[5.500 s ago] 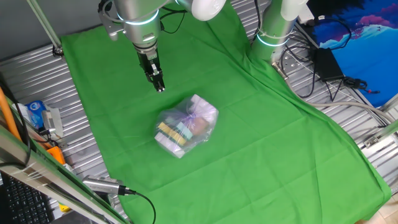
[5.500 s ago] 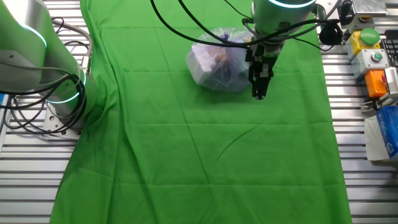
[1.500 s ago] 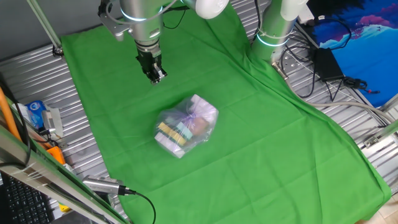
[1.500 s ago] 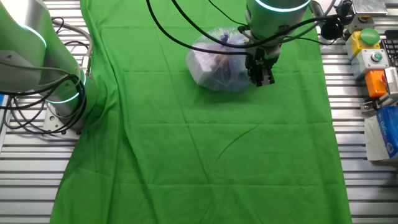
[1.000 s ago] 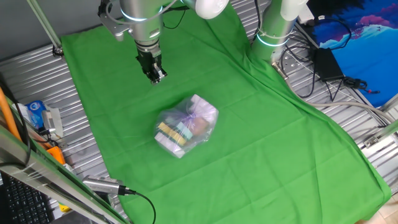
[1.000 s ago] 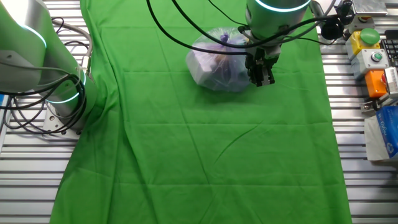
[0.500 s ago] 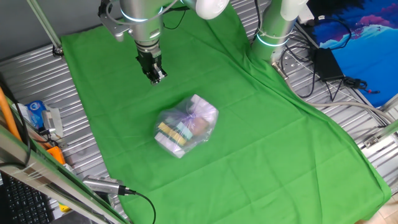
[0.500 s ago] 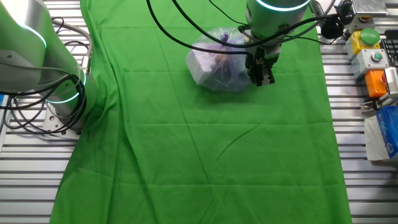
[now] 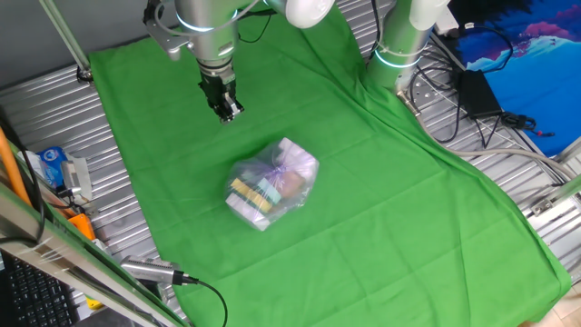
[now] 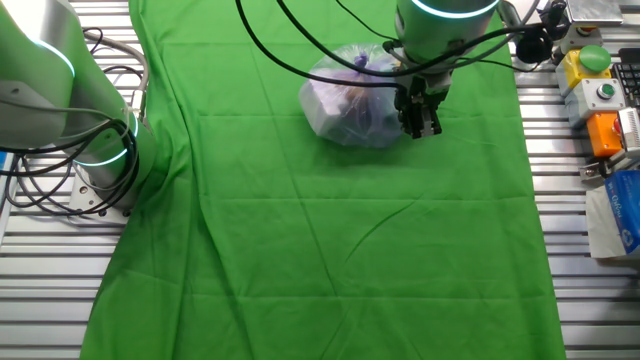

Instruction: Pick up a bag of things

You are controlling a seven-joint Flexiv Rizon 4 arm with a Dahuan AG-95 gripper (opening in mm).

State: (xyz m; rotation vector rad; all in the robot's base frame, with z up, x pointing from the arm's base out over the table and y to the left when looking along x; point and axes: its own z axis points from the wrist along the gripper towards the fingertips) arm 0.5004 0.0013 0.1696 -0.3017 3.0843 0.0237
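The gripper (image 9: 229,113) hangs in the upper left of one fixed view, pointing down over the green cloth (image 9: 363,200), holding nothing. Its fingers sit close together, but whether they are fully closed cannot be told. The bag of things (image 9: 271,184) lies on the cloth near the frame's centre, lower right of the gripper and apart from it; yellow, teal and brown items show through the clear plastic, and the gathered top has a purple tinge. In the other fixed view the gripper (image 10: 421,127) appears at upper centre, overlapping the right edge of the bag of things (image 10: 345,100). The counter (image 9: 50,118) of ribbed metal shows beside the cloth.
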